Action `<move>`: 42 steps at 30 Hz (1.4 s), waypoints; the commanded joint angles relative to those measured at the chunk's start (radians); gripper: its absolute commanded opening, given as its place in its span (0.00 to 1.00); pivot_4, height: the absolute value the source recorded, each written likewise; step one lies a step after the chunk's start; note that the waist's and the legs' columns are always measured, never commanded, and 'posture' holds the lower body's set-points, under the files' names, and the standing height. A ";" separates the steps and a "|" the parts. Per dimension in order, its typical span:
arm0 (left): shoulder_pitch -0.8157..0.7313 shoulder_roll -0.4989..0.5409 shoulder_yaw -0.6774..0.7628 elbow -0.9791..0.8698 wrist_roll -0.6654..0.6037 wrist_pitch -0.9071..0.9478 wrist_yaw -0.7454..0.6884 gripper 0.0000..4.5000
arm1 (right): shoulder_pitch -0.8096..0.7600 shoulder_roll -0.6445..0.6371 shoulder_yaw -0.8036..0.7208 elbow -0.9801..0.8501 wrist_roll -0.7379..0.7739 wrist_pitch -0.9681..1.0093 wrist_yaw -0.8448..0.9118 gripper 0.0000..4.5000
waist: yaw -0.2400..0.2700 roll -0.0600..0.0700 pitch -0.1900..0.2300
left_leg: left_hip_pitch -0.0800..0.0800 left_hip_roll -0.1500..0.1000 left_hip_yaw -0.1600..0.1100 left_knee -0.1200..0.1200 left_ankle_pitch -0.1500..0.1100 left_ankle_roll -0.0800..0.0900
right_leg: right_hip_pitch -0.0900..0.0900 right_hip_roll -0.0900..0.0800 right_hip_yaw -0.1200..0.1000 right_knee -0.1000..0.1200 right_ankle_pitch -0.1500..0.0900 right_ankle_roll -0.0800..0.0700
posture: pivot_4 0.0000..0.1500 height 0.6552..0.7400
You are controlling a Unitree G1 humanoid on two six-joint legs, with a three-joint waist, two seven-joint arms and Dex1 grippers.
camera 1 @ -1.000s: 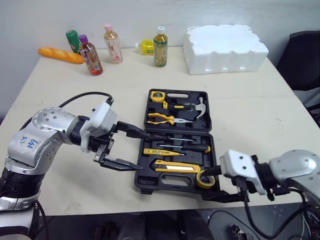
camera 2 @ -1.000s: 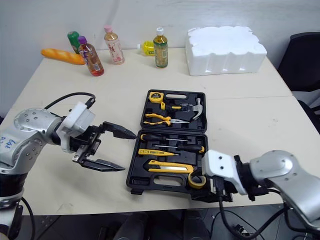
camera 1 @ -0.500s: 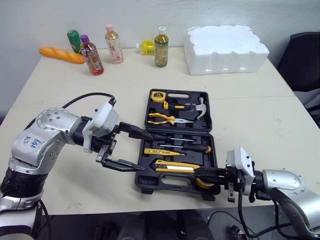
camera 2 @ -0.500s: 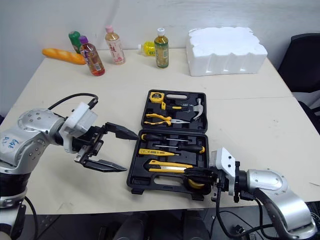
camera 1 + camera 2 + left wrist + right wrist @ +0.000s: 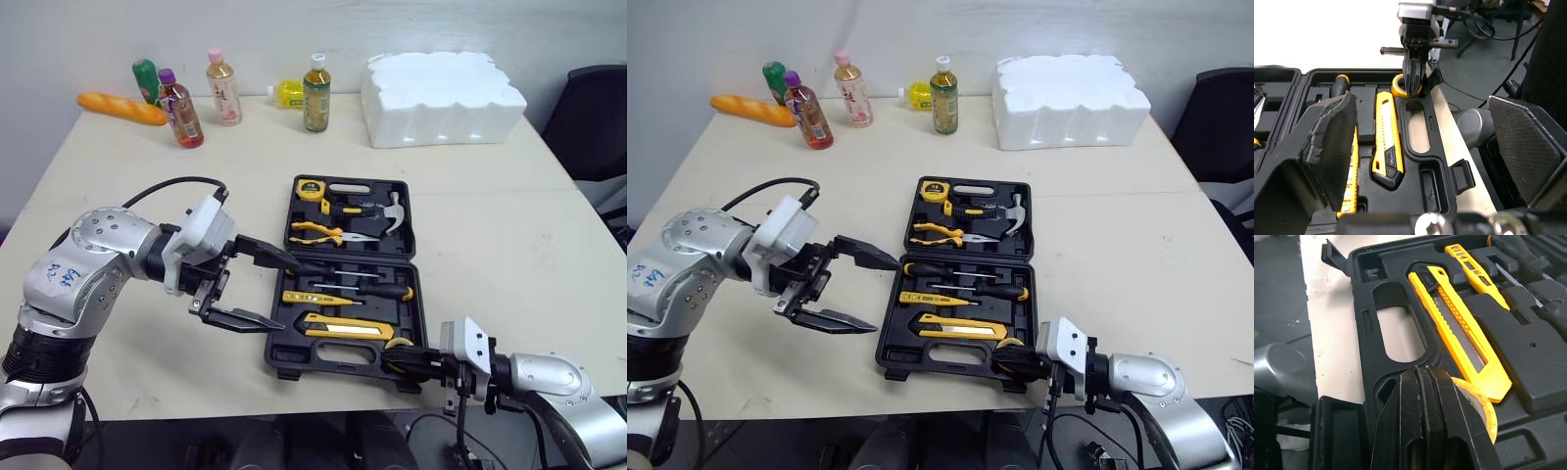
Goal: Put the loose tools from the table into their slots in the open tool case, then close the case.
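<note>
While the right gripper [image 5: 397, 355] is shut against the yellow tape roll [image 5: 1476, 401] at the near right corner of the tool case [image 5: 294, 364], left gripper [image 5: 282, 294] gaping, a tilted roll could block closing

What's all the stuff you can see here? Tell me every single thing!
table: one, beige, under everything
tool case: one, black, open, near middle
tape measure: one, yellow-black, case's far half
hammer: one, silver-headed, far half
pliers: at least one, yellow-handled, far half
screwdrivers: two, black-yellow, near half
tester: one, yellow, near half
utility knife: one, yellow, near half
tape roll: one, yellow, near right corner
bottles: four upright, mixed colours, far left
bread: one, orange, far left corner
foam block: one, white, far right
chair: one, black, right of table
left gripper: black, open, at case's left edge
right gripper: black, shut, at tape roll
</note>
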 commanded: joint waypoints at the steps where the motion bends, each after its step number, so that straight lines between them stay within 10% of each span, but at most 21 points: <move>1: -0.014 -0.001 0.005 -0.011 -0.007 -0.002 0.003 1.00 | 0.053 0.008 0.005 0.091 -0.002 0.064 -0.027 0.02 | 0.002 -0.003 -0.002 | 0.000 0.000 0.000 0.000 0.000 0.000 | 0.000 0.000 0.000 0.000 0.000 0.000 | 1.00 0.98; 23: 0.002 0.006 0.028 0.272 0.172 -0.146 0.071 1.00 | -0.217 -0.180 -0.301 0.001 0.263 0.344 -0.105 0.02 | 0.017 0.003 0.002 | -0.001 0.000 0.001 0.000 -0.001 0.001 | -0.002 0.000 -0.001 0.001 0.000 0.000 | 1.00 0.98; 34: -0.144 -0.147 -0.096 0.689 0.456 -0.334 0.215 0.01 | -0.537 -0.174 0.002 0.414 -0.114 0.261 -0.164 0.00 | 0.019 0.003 0.002 | -0.005 -0.005 0.003 0.000 0.002 0.003 | -0.005 0.000 -0.002 0.002 0.001 0.003 | 1.00 0.98; 42: -0.180 -0.289 -0.137 0.807 0.547 -0.392 0.294 0.01 | -0.682 -0.077 0.097 0.474 -0.182 0.245 -0.139 0.00 | 0.012 0.003 0.002 | -0.010 -0.005 0.013 0.003 0.002 0.003 | -0.015 -0.001 -0.003 0.011 0.002 0.003 | 1.00 0.98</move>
